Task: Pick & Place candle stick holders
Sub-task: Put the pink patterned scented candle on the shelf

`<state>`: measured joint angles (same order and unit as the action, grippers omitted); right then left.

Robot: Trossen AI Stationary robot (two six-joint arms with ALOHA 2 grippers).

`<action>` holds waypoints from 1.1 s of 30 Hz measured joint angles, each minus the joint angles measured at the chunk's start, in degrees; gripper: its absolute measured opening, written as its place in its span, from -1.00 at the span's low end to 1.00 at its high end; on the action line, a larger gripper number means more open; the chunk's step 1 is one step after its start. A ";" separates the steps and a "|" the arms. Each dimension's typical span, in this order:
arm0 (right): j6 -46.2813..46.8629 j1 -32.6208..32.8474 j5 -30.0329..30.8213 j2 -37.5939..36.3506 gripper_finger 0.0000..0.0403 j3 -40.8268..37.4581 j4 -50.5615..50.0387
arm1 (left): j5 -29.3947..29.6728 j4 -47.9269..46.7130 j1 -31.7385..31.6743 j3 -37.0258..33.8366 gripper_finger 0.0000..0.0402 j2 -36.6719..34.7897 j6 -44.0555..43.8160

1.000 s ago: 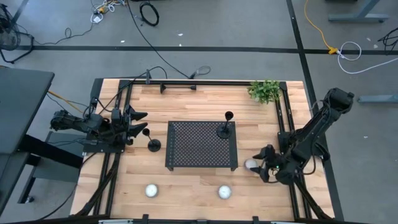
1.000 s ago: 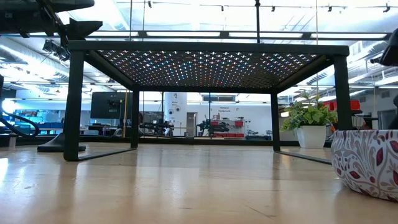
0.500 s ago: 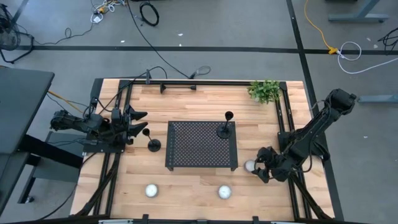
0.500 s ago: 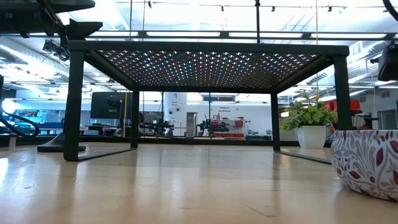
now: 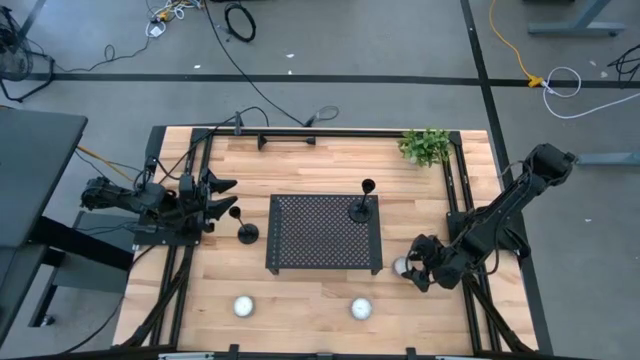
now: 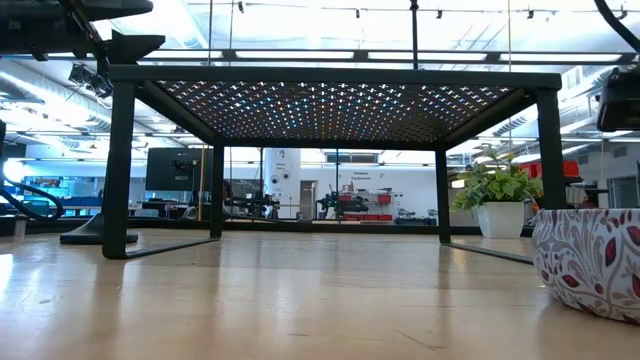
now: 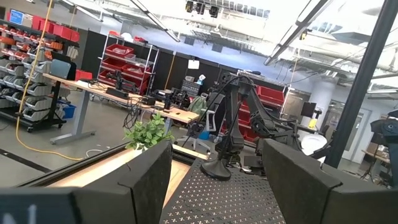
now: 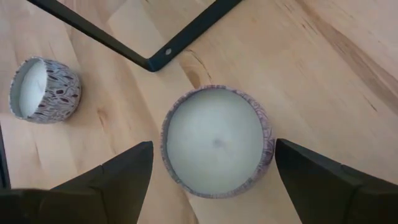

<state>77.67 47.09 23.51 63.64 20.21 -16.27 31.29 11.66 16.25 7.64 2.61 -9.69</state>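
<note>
One black candle stick holder stands on its round base on the table, left of the black perforated tray. A second holder stands on the tray's far right part and also shows in the left wrist view. A third holder lies on its side at the table's far edge. My left gripper is open and empty at the table's left, just beside the first holder's cup top. My right gripper is open, pointing down over a patterned candle, with its fingers on either side of the candle and apart from it.
Two more patterned candles stand near the front edge. A potted plant is at the far right corner. The tray's foot is close to the right gripper's candle.
My right gripper has moved a little toward the table's left, over the candle at the tray's near right corner, and shows lower in the low view. Its fingers stay open.
</note>
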 joint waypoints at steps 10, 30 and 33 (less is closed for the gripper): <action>2.51 -3.24 -0.71 0.02 0.63 0.00 -4.98 | -0.01 0.00 0.00 0.00 0.26 0.00 -0.03; 2.35 -7.57 -4.99 0.02 -0.50 0.02 -3.89 | -0.03 -0.02 0.00 0.00 0.26 0.00 -0.04; 1.35 -7.69 -5.03 0.00 -0.73 0.02 -2.79 | -0.03 -0.10 0.00 0.00 0.26 0.00 -0.03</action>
<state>79.01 39.40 18.48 63.64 20.23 -19.07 31.27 11.56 16.25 7.64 2.61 -9.72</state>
